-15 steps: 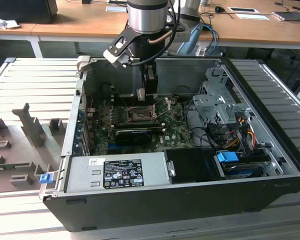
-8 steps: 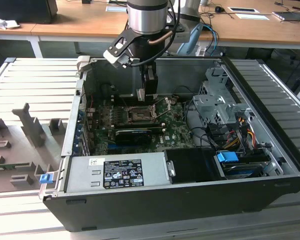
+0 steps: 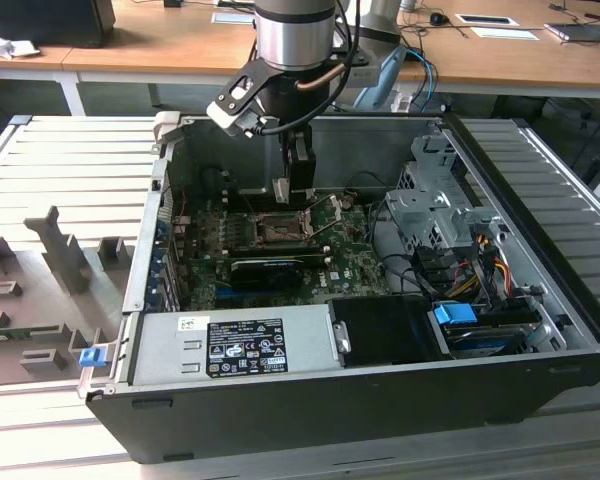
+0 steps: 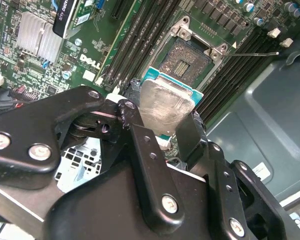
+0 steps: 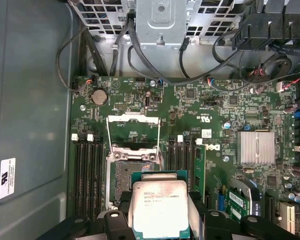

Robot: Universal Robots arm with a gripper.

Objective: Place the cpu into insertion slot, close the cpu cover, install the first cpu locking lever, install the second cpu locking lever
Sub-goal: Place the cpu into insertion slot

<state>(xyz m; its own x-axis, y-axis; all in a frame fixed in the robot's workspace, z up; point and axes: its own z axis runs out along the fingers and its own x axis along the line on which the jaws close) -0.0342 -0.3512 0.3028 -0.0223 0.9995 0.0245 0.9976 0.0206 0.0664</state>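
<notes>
A: Ext view first, quick. Where's the arm?

B: Black two-finger gripper (image 3: 292, 190) hangs inside the open black steel pc case (image 3: 280, 420). It's right above the square dark, silver-rimmed insertion slot (image 3: 278, 231) on the green motherboard (image 3: 352, 262). The long black graphics card (image 3: 270, 268) lies just beside the slot, on the side toward the case's near wall.

A: Second wrist view?

B: Jaws are clamped on the small flat square pale-silver cpu (image 4: 164, 104), w/ one black finger (image 4: 140, 145) on each of two opposite edges. The chip is above the slot and apart from it, not seated. Slot is bare, contact field exposed.

A: First wrist view?

B: Same grip. The cpu overlaps the slot's edge nearest the gripper and doesn't look centred over it. The thin square silver-grey cpu cover (image 5: 132, 118) is flipped up on the slot's side away from the gripper. Two thin wire levers (image 5: 159, 140) stand free along the slot's flanks.

A: Risks?

B: IMO:
- Lowering the chip off-centre or tilted could bend the contacts.
- If the corner marks don't match, it won't seat.
- The grip is on thin edges only, so a slip would drop the chip onto the contacts.
- The wide fingers could snag the levers or the black memory slots (image 5: 86, 175) beside the slot.
</notes>
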